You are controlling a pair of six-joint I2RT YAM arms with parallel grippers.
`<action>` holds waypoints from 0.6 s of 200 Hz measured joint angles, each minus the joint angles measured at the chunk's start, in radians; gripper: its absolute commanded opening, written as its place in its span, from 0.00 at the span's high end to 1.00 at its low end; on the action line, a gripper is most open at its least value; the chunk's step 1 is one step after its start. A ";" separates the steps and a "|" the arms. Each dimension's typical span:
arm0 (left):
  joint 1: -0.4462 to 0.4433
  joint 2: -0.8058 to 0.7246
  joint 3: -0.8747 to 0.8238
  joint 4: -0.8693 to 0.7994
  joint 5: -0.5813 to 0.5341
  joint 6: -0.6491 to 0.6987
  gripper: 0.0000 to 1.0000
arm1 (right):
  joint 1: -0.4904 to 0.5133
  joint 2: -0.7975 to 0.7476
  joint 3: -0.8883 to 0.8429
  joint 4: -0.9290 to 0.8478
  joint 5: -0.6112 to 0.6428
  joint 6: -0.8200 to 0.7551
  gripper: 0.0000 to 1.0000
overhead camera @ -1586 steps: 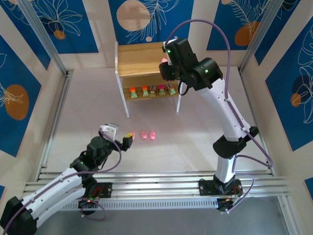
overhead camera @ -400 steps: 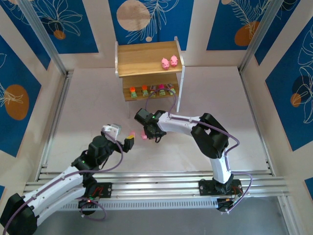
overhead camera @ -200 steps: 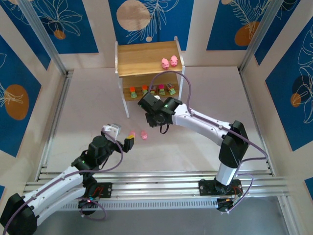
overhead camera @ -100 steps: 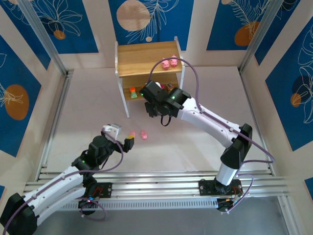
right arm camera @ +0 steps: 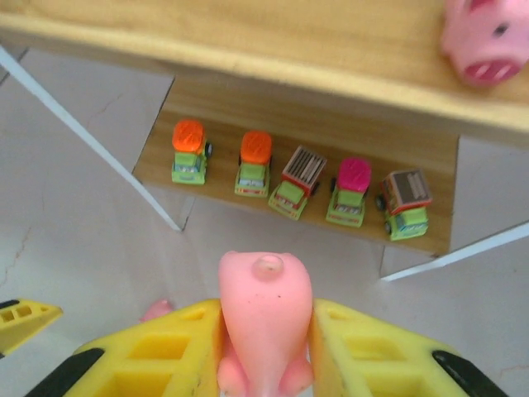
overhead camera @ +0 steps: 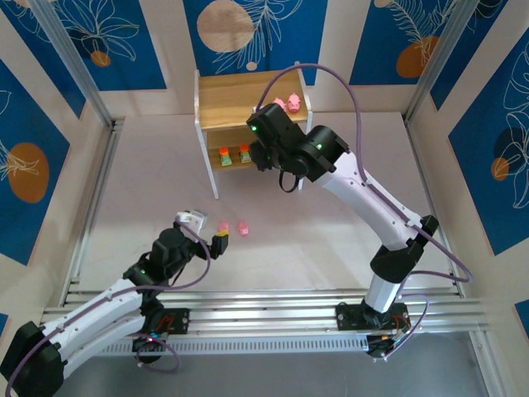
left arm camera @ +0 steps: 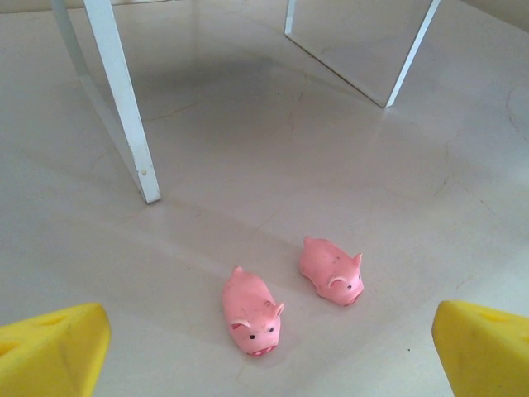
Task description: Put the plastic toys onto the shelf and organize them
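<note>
Left gripper stands wide open, short of the shelf. Two loose pigs lie ahead of its yellow fingers, towards the shelf's legs. Right gripper, at the shelf's front, is clamped on a third pig wedged between its fingers.

Blue leaf-print wall panels, pale glossy tabletop, aluminium rails

Top view: rt arm hid three green-based pieces on shelf's lower board. Rt wrist: top-board pig cropped at corner; held pig cut off at bottom; counter pig mostly behind rt gripper finger.
</note>
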 measured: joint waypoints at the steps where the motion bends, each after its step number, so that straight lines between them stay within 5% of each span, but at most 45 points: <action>1: 0.000 0.000 0.000 0.000 0.000 0.000 0.00 | -0.001 0.002 0.006 -0.002 0.001 -0.003 0.70; 75: 0.000 0.038 0.000 0.009 0.015 0.000 0.00 | -0.039 0.172 0.347 -0.084 0.008 -0.084 0.70; 120: 0.000 0.038 0.000 0.009 0.015 0.000 0.00 | -0.085 0.219 0.413 -0.094 0.003 -0.097 0.70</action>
